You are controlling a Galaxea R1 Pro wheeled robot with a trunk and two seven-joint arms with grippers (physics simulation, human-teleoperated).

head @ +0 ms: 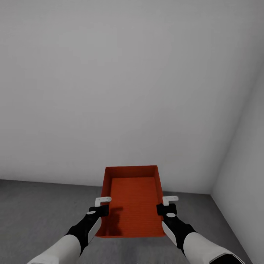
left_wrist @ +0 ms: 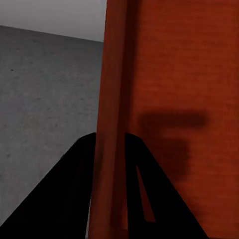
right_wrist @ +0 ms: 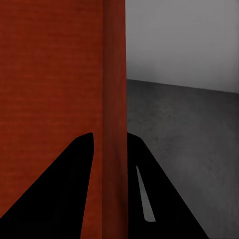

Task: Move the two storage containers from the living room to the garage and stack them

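Garage reached. Left hand (head: 103, 205) and right hand (head: 165, 204) each clamped on side walls of storage container (head: 134, 198), held above floor (head: 33, 209). Next: lower level, release.

We count one storage container (head: 134, 200), held between our two grippers: the left gripper (head: 102, 205) on one long wall, the right gripper (head: 165, 204) on the other. Two pale walls (head: 110, 91) meet above one concrete floor (head: 36, 205).
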